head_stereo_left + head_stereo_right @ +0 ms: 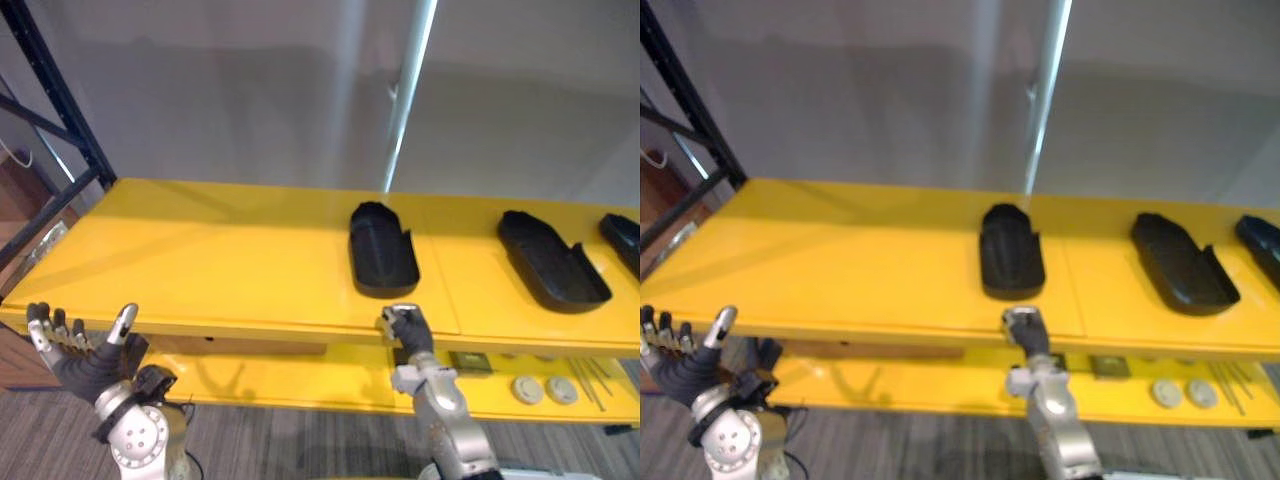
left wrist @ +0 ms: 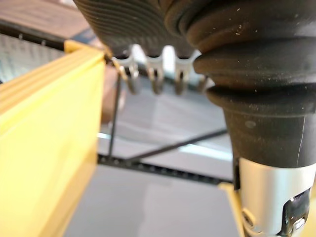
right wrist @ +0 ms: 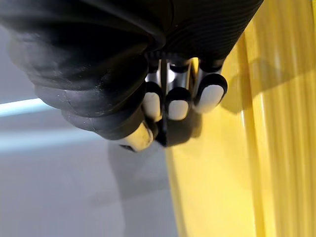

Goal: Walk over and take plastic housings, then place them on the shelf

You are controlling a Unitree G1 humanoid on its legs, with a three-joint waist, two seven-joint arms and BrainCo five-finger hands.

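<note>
a: where are the hands?
b: i see my left hand (image 1: pixel 85 362) low before the shelf (image 1: pixel 220 260), fingers spread, pointing up. my right hand (image 1: pixel 407 328) is at the shelf's front edge, fingers curled on nothing; the nearest plastic housing (image 1: pixel 383 250) lies just behind it.
</note>
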